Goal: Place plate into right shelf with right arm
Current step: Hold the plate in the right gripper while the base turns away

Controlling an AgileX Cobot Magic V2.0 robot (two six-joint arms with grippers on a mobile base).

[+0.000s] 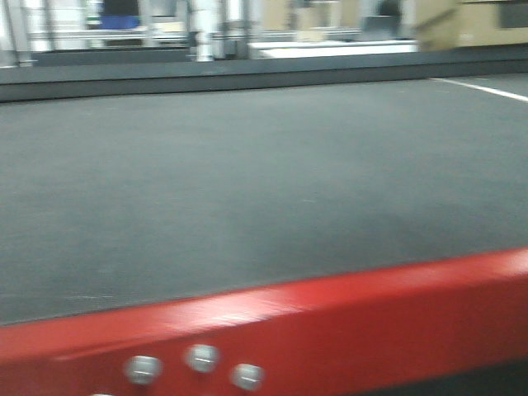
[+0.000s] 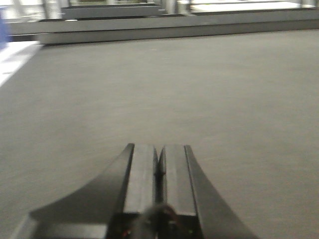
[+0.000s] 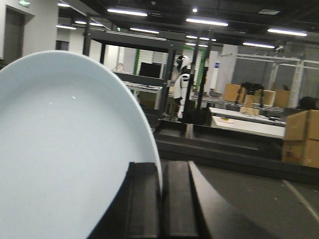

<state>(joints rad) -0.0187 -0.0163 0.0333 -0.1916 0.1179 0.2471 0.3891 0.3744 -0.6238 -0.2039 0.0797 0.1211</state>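
The plate (image 3: 65,149) is plain white with a pale bluish rim. It fills the left half of the right wrist view and stands on edge. My right gripper (image 3: 160,172) is shut on the plate's rim, one black finger on each side. It holds the plate in the air above a dark grey surface. My left gripper (image 2: 159,154) is shut and empty, its two pads pressed together above the grey table top (image 2: 199,89). The right shelf of stainless steel with blue bins is not in view. Neither gripper shows in the front view.
The front view shows the grey table top (image 1: 247,181) with its red front frame (image 1: 330,313) and several bolts. A dark metal frame (image 3: 169,74), a white robot figure (image 3: 180,84), benches and cardboard boxes (image 3: 301,137) stand far ahead in the right wrist view.
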